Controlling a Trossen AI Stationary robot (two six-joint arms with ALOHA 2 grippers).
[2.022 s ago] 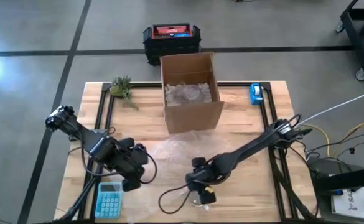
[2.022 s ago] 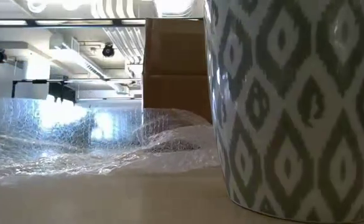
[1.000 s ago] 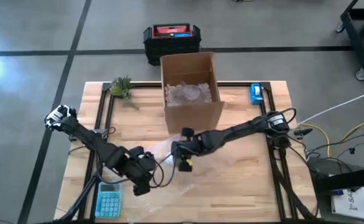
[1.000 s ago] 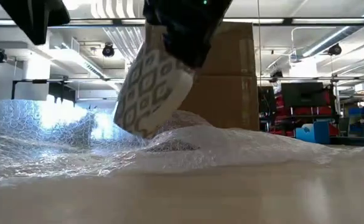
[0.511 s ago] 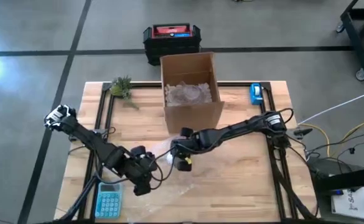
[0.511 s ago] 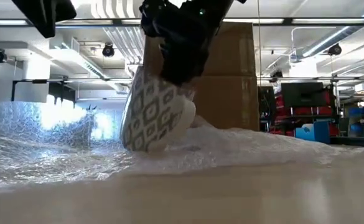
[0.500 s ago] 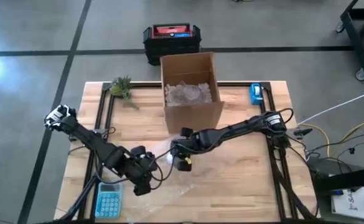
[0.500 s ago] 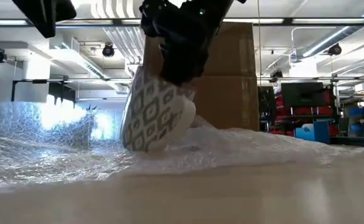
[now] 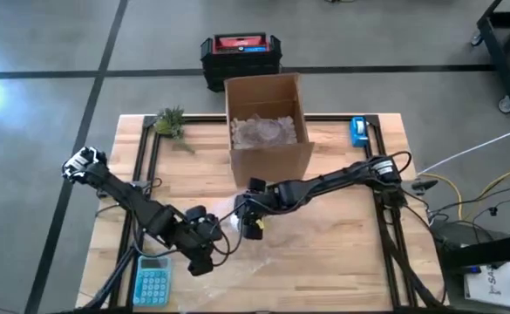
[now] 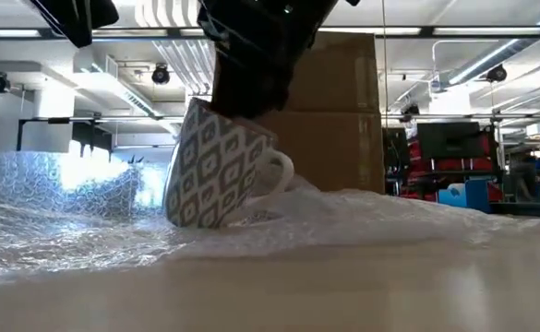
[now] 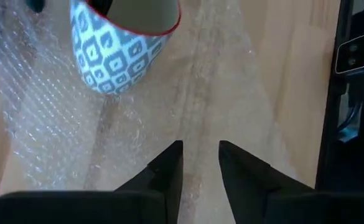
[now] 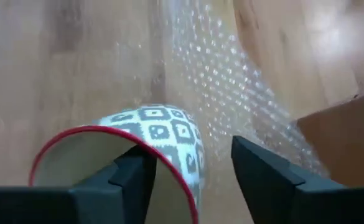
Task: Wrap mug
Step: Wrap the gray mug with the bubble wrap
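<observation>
The mug [image 10: 216, 175], white with a grey diamond pattern and a red rim [image 12: 94, 129], stands tilted with its base on the bubble wrap [image 9: 276, 237] at mid-table. Its handle [image 10: 275, 173] points right in the low view. My right gripper [image 12: 191, 149] is open over the mug's mouth, one finger inside and one outside the wall. My left gripper [image 11: 199, 152] hovers just left of the mug [image 11: 116, 46], over the bubble wrap [image 11: 57, 124]. Its fingers stand slightly apart with nothing between them. My right gripper comes at the mug from above, slanting, astride the wall. One finger [image 12: 132, 171] lies inside against the rim [image 12: 160, 155]. The other finger [image 12: 262, 180] stands outside with bubble wrap showing between it and the wall. The mug leans, base on the wrap.
An open cardboard box [image 9: 268, 131] with wrap inside stands behind the mug. A blue calculator [image 9: 153, 281] lies near the front left corner, a small plant [image 9: 171, 122] at the far left and a blue object [image 9: 357, 131] at the far right. A black case [image 9: 241, 52] sits on the floor.
My right gripper has come down and a little toward the table's left edge with the mug. The mug, hanging strongly tilted above the wrap a second ago, now rests on it by its base and stands nearer upright. My left gripper has kept still.
</observation>
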